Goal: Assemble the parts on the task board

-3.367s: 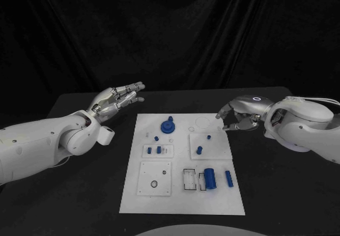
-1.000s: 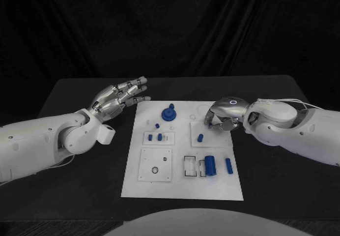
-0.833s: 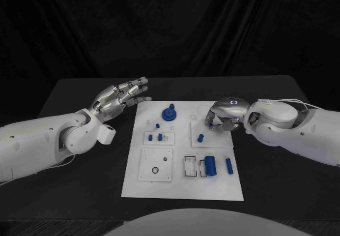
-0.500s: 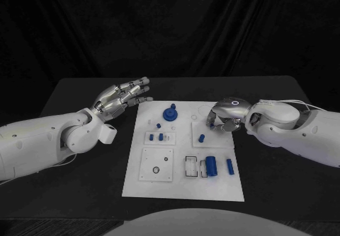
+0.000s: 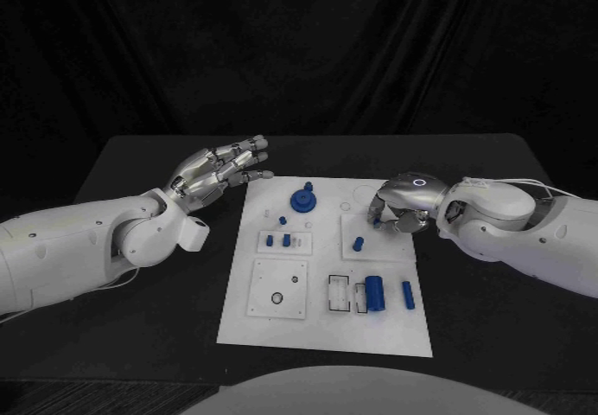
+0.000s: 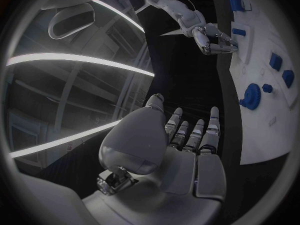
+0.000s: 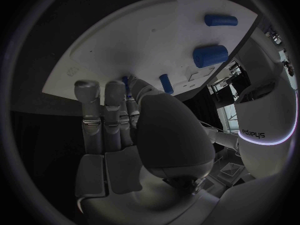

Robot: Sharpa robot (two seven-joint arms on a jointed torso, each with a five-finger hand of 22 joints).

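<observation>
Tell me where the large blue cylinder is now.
In the head view, the large blue cylinder lies on the task board, near side, right of centre.

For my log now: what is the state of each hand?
Left hand: open, holding nothing.
Right hand: fingers down at a small blue peg; grip cannot be told.

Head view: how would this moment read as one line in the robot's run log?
left hand: open, raised beside task board | right hand: fingers down at small blue peg, grip unclear | large blue cylinder: lying untouched
</observation>
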